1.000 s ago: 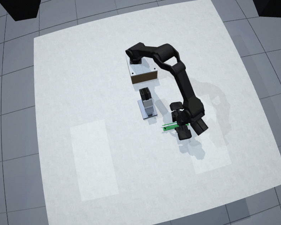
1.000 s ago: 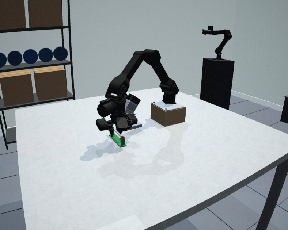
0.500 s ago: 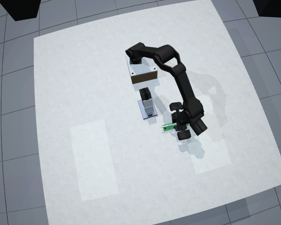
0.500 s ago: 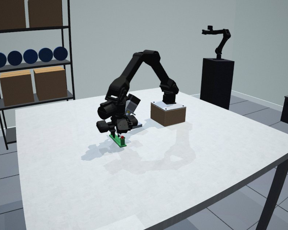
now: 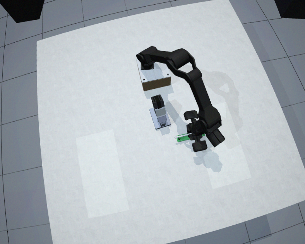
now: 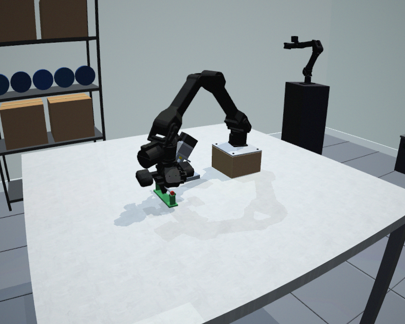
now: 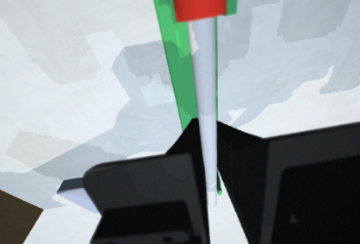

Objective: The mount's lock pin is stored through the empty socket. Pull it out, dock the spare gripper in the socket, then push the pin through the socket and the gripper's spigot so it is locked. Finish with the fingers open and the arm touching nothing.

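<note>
The lock pin [image 5: 180, 136] [image 7: 206, 72] is a thin white rod with a red head. It lies lengthwise over the green rack [image 5: 183, 139] [image 7: 174, 68], its red head at the rack's end post in the wrist view. My gripper [image 6: 163, 190] [image 7: 200, 122] points down over the rack and is shut on the pin's shaft, between its two ends. The spare gripper [image 5: 158, 103] [image 6: 187, 146], grey with black jaws, stands tilted on the mount, whose pale base plate [image 5: 154, 119] [image 6: 196, 177] is flat on the table. My arm partly hides it in the exterior view, and the socket's inside is not visible.
The arm's base stands on a brown box [image 5: 156, 84] [image 6: 221, 161] behind the mount. The mount and the tilted spare gripper are close beside the rack, on the side towards the arm's base. The white table [image 5: 95, 91] [image 6: 91, 271] carries them all.
</note>
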